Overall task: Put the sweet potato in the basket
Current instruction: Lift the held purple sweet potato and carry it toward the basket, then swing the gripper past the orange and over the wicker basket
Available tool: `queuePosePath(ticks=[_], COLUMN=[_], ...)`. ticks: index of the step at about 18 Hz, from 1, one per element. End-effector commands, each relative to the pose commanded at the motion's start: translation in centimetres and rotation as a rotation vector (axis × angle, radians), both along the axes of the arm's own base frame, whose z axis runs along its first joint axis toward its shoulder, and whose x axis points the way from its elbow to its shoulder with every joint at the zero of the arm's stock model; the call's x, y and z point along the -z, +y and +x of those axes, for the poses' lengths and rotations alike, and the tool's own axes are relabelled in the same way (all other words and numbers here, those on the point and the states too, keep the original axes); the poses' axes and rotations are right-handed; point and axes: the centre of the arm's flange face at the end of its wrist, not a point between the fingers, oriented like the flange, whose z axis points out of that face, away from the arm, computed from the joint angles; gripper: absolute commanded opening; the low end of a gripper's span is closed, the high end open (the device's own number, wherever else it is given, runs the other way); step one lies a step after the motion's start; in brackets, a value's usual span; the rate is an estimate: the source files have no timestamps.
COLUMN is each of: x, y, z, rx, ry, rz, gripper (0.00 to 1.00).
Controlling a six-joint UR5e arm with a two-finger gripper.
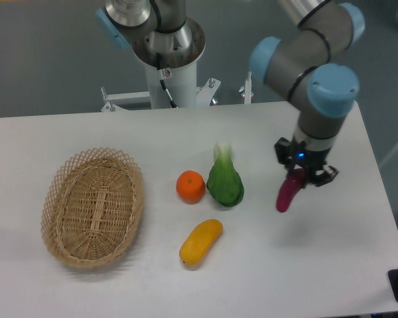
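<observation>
My gripper point(300, 173) is shut on the top end of the sweet potato point(287, 193), a small magenta-purple tuber that hangs tilted above the table, right of centre. The basket point(93, 207), an oval tan wicker one with a lattice rim, lies at the left of the table with nothing showing inside it. The gripper and the tuber are far to the right of the basket, with the other produce between them.
A round orange point(190, 186) and a green leafy vegetable point(225, 180) sit side by side at the table's centre. A yellow-orange elongated fruit point(201, 242) lies in front of them. The robot's base column point(167, 59) stands behind the table's far edge.
</observation>
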Motion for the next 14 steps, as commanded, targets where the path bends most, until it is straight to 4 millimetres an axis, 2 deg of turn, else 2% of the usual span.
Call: queuePosePath(ticks=[5,12,14], x=[0.9,-0.2,0.0], y=[4.5,9.3,10.7], z=[9.8,21.6,25.9], rx=[0.054,0.074,0.099], ry=[-0.022,-0.025,-0.029], rz=[-0.018,0.0,-0.002], gripper=[0.04,0.04,0.04])
